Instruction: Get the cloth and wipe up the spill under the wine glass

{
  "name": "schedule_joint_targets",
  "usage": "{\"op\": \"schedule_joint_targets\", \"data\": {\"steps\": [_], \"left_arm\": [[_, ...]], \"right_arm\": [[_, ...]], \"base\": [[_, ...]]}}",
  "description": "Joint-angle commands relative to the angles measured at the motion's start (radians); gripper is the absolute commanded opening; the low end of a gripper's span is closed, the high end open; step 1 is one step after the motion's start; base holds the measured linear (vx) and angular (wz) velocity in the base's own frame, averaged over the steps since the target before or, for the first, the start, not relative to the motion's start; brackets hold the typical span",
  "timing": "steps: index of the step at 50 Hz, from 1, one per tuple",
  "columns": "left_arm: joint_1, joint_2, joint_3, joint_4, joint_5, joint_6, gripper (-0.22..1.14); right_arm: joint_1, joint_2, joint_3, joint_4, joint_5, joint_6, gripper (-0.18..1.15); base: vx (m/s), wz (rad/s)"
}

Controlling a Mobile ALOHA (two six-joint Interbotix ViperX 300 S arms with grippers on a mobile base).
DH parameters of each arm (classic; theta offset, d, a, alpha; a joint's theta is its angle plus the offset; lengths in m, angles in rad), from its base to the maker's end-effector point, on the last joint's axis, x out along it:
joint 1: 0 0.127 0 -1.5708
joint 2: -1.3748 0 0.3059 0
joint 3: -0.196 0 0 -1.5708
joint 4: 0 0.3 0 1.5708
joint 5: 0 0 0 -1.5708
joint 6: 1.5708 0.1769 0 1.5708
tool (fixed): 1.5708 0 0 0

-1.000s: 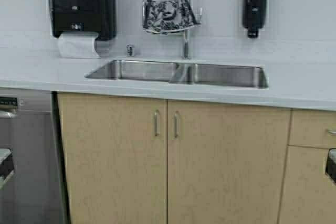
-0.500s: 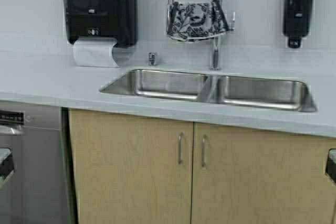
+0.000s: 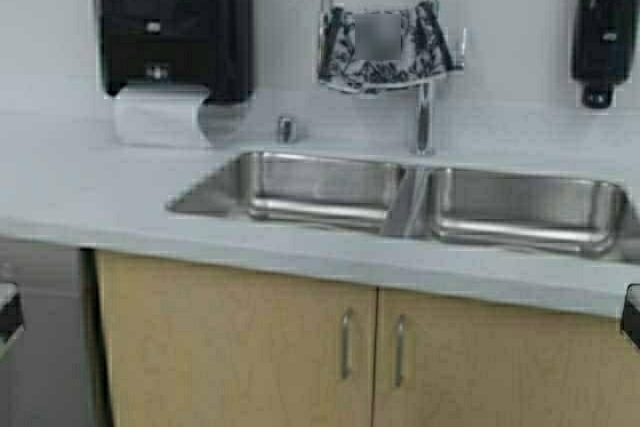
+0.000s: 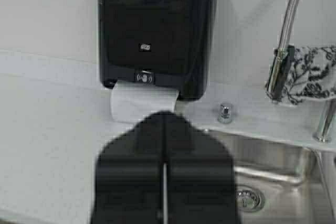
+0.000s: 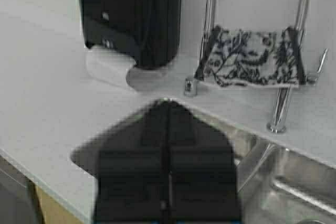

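— So where is the cloth (image 3: 385, 47) right now?

— Draped over the arched faucet (image 3: 427, 97), hanging between its 2 upright tubes, well above the double sink (image 3: 400, 197). The faucet stands at the back edge of the sink, about at the divider between the 2 basins.

— And what else sits around that faucet?

— On the wall to the left of the faucet is a black paper towel dispenser (image 3: 170, 17) with a white paper towel (image 3: 160, 112) curling out below. A small chrome button (image 3: 287, 128) stands on the table (image 3: 80, 177) between the dispenser and the faucet. To the right of the faucet a black soap dispenser (image 3: 605, 22) hangs on the wall.

— The grippers?

— The left gripper (image 4: 164, 124) points toward the paper towel, left of the faucet, its jaws pressed together and empty. The right gripper (image 5: 168, 109) faces the sink's back left corner, below the cloth, jaws likewise clamped together with nothing between them.

— Any wine glass?

— I cannot see 1 in these views.
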Motion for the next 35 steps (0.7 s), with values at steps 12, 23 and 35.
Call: {"op": "schedule_joint_targets", "data": {"steps": [12, 23, 35], "left_arm": [[-0.002, -0.014, 0.002, -0.002, 0.011, 0.002, 0.02], [-0.002, -0.044, 0.006, -0.002, 0.035, 0.002, 0.02], [-0.002, -0.051, 0.003, -0.002, 0.035, 0.0, 0.02]], "right_arm": [[0.067, 0.232, -0.051, -0.003, -0.087, -0.006, 0.05], [0.097, 0.357, -0.018, -0.003, -0.221, -0.005, 0.06], [0.097, 0.505, 0.011, -0.003, -0.38, -0.002, 0.08]], "base": [[0.33, -0.02], [0.3, 0.02], [0.25, 0.04]]}}
